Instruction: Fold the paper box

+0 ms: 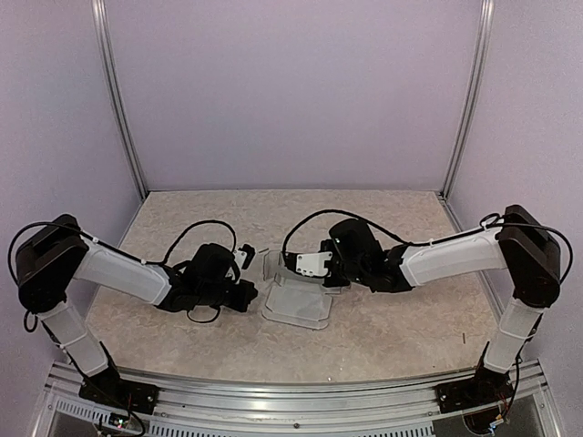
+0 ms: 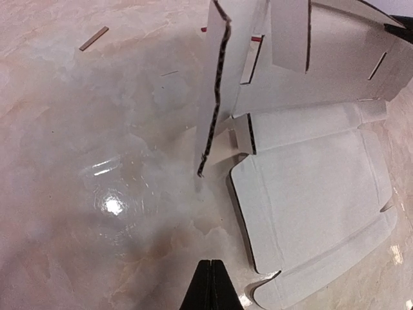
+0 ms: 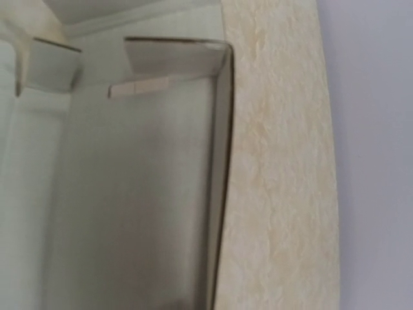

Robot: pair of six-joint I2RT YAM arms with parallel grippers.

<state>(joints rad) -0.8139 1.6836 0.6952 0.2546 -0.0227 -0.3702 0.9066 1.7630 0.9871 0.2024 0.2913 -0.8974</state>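
The paper box [image 1: 296, 300] lies at the table's middle as a pale card blank, partly folded. Its near panel [image 2: 310, 194] lies flat and its far flaps stand upright [image 2: 213, 84]. My left gripper [image 1: 249, 296] moves low just left of the box, and its black fingertips [image 2: 211, 287] are shut with nothing between them, a little short of the flat panel's corner. My right gripper [image 1: 330, 278] is at the box's raised right side. The right wrist view shows the box's card panels on the left and the table and lilac wall on the right, and that gripper's fingers do not show there.
A thin card scrap [image 2: 94, 38] lies on the beige marbled table [image 1: 392, 319] beyond the box's left side. A tiny dark scrap [image 1: 262, 250] sits behind the box. Lilac walls and two metal posts [image 1: 118, 100] close off the back.
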